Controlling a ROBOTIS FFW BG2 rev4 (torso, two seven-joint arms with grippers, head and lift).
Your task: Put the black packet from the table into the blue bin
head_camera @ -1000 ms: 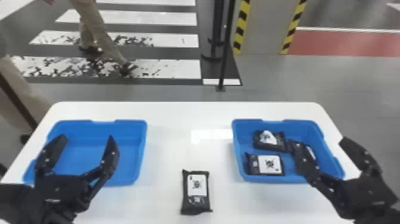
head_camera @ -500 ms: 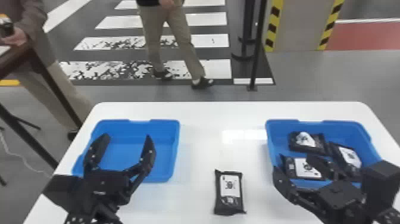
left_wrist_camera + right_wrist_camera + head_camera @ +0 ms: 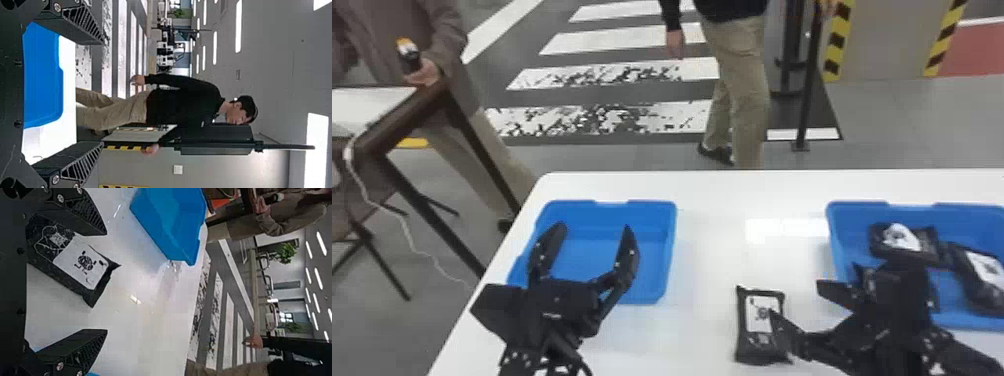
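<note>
1. Pkt: 1 black packet [image 3: 752,345] lay flat on the white bench [image 3: 712,240], between the 2 blue bins, long axis running approx. fore-aft from the robot, white label [image 3: 763,312] up, toward the far end.
2. Mat'l: shiny, creased black wrap, flat rectangular shape w/ crimped ends; label pale, w/ dark printed graphic.
3. R end effector [image 3: 795,298]: fingers wide apart, at the pkt; 1 finger overlapped its right edge in head view. Ribbed inner pads in wrist view.
4. Bins: 2 total, smooth blue, plastic-looking, approx. rectangular w/ raised walls: left bin [image 3: 652,250], right bin [image 3: 857,220].
5. Right bin contents: at least 2 more pkts, upper pkt [image 3: 904,242] & side pkt [image 3: 982,275]; part hidden behind R arm.
6. L end effector [image 3: 593,227]: fingers wide apart, in front of left bin in head view.
</note>
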